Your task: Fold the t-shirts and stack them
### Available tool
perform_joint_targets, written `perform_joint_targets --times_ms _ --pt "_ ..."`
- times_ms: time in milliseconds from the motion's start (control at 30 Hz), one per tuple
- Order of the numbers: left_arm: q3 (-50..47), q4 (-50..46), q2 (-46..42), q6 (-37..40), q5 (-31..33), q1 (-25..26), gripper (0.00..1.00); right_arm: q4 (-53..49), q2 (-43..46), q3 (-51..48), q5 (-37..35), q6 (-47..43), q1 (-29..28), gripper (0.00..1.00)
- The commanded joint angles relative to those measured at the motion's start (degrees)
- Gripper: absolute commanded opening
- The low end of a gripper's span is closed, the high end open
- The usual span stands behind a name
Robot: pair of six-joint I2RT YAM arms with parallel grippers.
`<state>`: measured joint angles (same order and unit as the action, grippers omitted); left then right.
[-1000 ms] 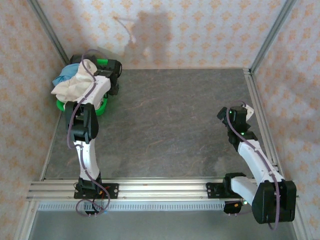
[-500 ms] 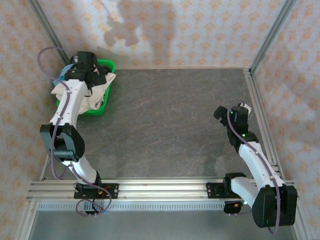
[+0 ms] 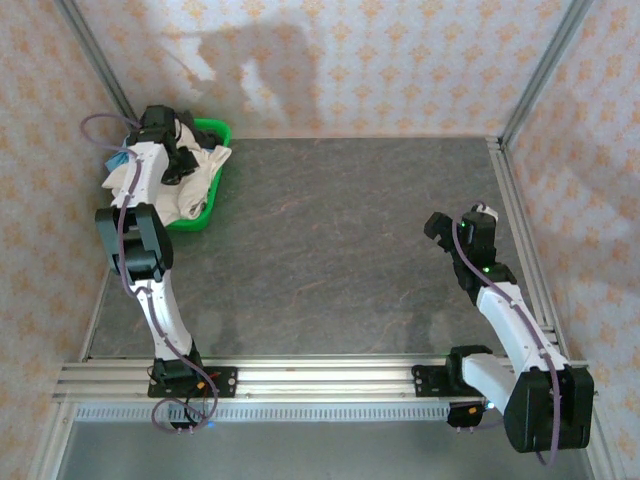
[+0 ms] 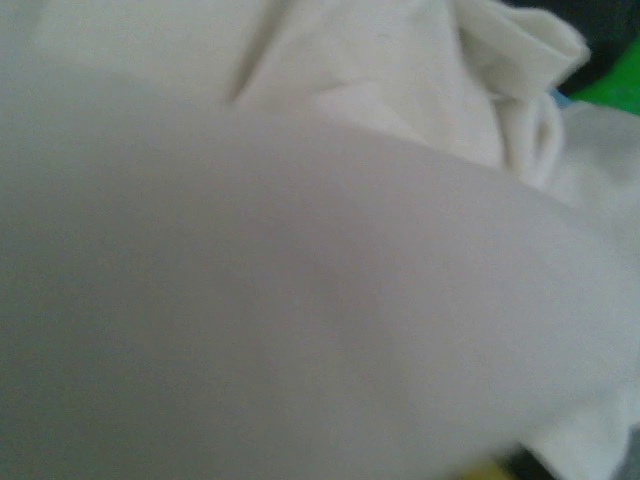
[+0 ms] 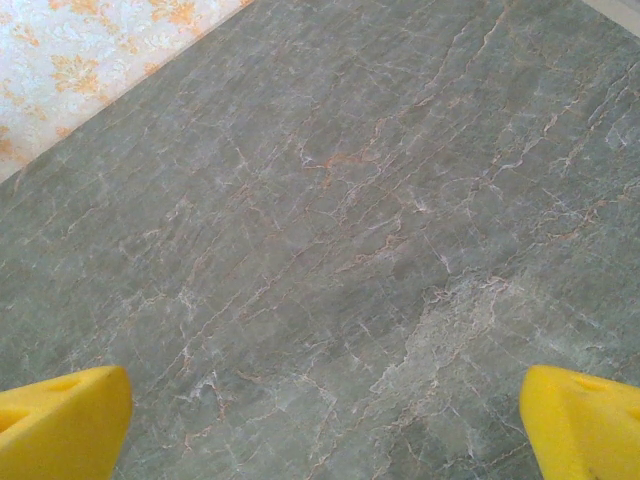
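Bright, even light, a soft shadow on the wall (image 3: 262, 72). My left wrist sees the shirt (image 4: 300, 320) blurred; my right sees the counter (image 5: 340, 220) sharp.

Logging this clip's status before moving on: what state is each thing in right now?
green basket: upright in the far left corner of the table, holding shirts.
cream-white t-shirt: crumpled, unfolded, heaped in the basket.
light blue t-shirt: bunched at the basket's left edge, unfolded.
left gripper: down on the shirt heap; open or shut unclear.
right gripper: open, empty, over bare table.
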<state>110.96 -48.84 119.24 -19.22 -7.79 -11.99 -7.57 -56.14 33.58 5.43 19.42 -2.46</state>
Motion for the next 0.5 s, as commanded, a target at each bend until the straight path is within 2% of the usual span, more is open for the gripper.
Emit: perform_joint_targets --times_ms 0,100,200,267,467 --pt "1.81 -1.7 -6.08 -0.16 -4.45 0.7 0.02 1.31 -0.28 -0.46 0.49 -0.72 -0.18 0.99" --pt "1.05 -0.64 -12.47 0.31 -1.7 3.37 0.0 2.38 -0.46 -0.48 3.24 -0.42 -0.18 0.99" --pt "-0.62 1.39 -18.29 1.07 4.4 8.87 0.0 9.77 -0.37 -2.7 12.44 0.82 -0.24 0.99" --pt "-3.14 4.22 -22.13 -0.17 6.66 10.63 0.0 12.97 -0.7 -3.53 16.12 2.02 -0.33 0.99" --pt "-6.18 10.22 -30.62 -3.63 9.41 10.84 0.0 8.14 -0.49 -1.24 15.83 0.76 -0.62 0.99"
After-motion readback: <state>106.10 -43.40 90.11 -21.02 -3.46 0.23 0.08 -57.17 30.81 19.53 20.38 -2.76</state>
